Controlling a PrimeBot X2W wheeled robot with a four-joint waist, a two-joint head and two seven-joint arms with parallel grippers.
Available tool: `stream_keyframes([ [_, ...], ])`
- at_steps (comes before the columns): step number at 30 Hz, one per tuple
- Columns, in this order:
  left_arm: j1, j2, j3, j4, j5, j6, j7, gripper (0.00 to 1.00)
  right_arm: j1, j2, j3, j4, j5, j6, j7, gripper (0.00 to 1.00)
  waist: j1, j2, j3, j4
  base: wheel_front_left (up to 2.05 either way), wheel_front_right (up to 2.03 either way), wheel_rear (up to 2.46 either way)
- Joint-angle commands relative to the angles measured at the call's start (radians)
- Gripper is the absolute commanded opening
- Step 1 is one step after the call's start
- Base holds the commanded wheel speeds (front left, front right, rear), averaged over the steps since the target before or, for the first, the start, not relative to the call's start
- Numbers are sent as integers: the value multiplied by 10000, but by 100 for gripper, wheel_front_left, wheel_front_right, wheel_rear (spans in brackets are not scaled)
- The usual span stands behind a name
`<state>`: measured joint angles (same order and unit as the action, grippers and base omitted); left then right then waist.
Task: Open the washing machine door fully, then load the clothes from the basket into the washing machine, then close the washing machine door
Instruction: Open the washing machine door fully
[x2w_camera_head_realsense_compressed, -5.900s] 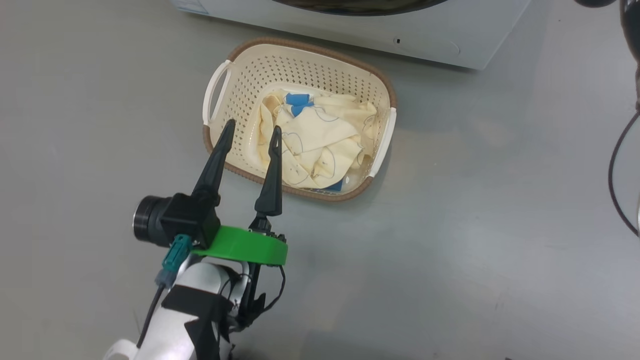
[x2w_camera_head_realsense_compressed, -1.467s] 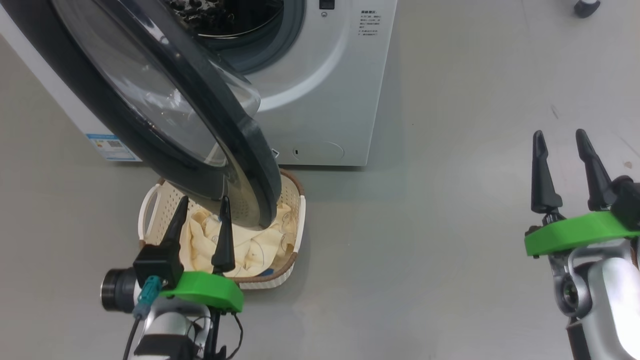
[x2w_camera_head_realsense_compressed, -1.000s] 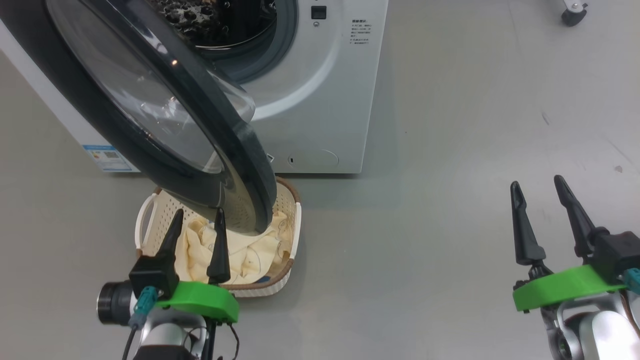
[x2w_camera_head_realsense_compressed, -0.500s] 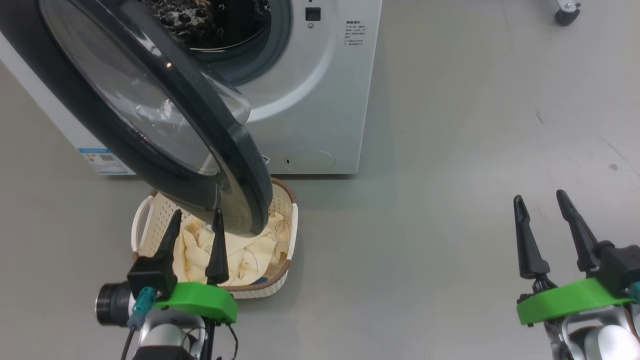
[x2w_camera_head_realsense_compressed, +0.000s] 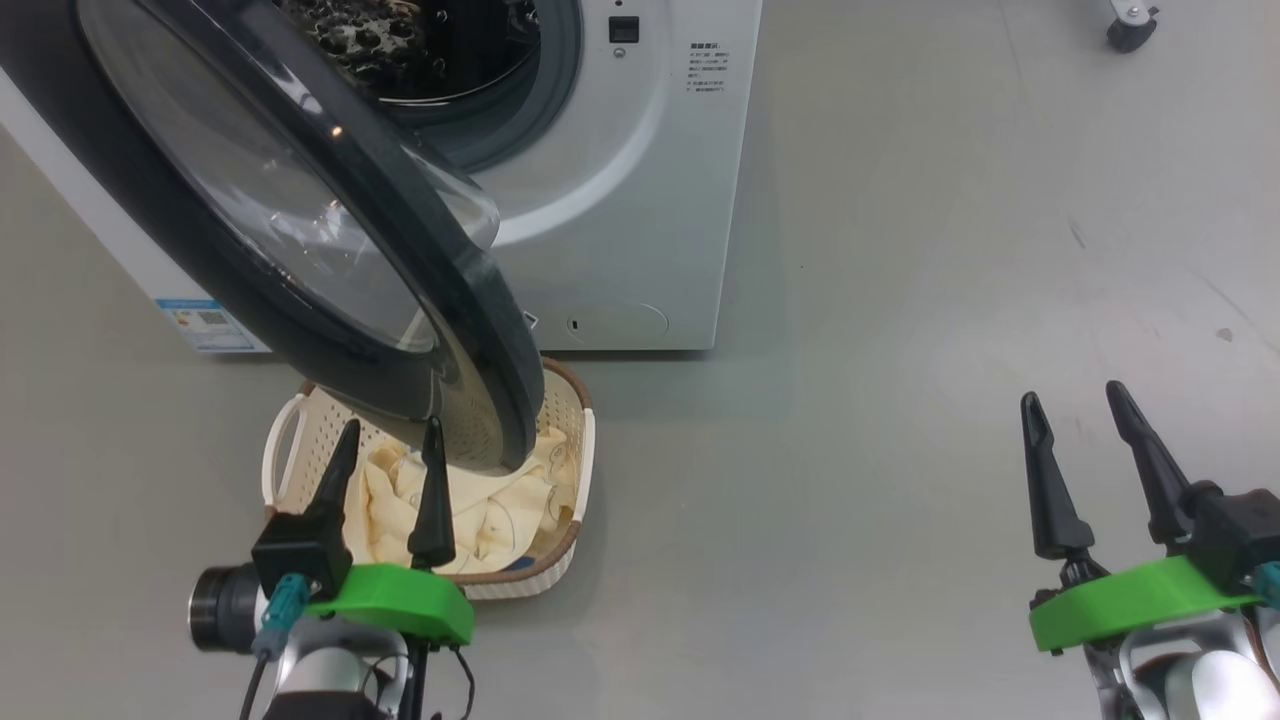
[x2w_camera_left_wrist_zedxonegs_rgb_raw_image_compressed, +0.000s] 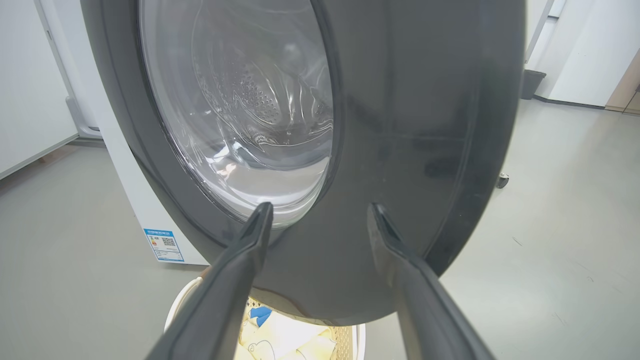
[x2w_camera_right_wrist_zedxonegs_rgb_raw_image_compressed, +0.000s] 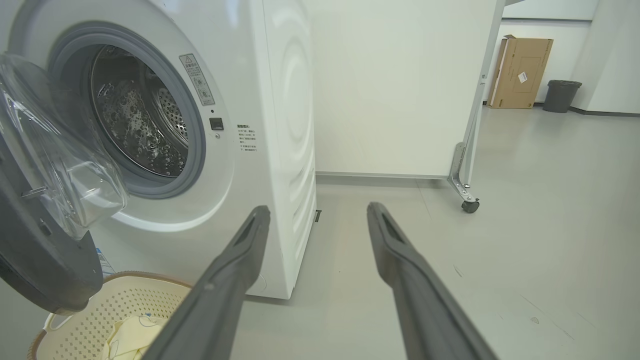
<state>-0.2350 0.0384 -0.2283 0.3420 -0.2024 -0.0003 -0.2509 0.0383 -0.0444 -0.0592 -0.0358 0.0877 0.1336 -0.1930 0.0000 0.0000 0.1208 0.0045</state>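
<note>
Door (x2w_camera_head_realsense_compressed: 480, 330) is hanging half open over the basket (x2w_camera_head_realsense_compressed: 520, 582), hiding part of the clothes (x2w_camera_head_realsense_compressed: 500, 510), so you are probably needing to swing it wider. Your left end effector (x2w_camera_head_realsense_compressed: 390, 428) is hovering before it, spread and empty; your right end effector (x2w_camera_head_realsense_compressed: 1070, 393) likewise, well aside.

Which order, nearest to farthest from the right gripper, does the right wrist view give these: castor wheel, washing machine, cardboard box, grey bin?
1. washing machine, close on the left.
2. castor wheel, mid-floor, right of centre.
3. cardboard box and grey bin, far upper right by the wall; too close to call.
</note>
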Motion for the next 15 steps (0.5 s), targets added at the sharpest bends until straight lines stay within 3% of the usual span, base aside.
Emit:
stream_keyframes([
  [1,-199,137,369,-294,2,0,-109,100,-119,-59,227,-368,20,-29,-16,100,0,0,-1,1,0,0,0],
  [12,-356,131,371,-245,-19,45,-109,100,-125,-59,303,-457,89,-29,13,100,0,0,26,-18,0,0,0],
  [13,-370,130,372,-229,-28,53,-109,93,-126,-59,316,-461,89,-29,21,100,0,0,27,-24,0,0,0],
  [14,-394,129,375,-208,-41,64,-109,61,-128,-59,325,-462,86,-29,28,100,0,0,26,-29,0,0,0],
  [15,-422,129,375,-182,-54,78,-109,0,-131,-59,329,-461,85,-29,32,100,0,0,19,-32,0,0,0],
])
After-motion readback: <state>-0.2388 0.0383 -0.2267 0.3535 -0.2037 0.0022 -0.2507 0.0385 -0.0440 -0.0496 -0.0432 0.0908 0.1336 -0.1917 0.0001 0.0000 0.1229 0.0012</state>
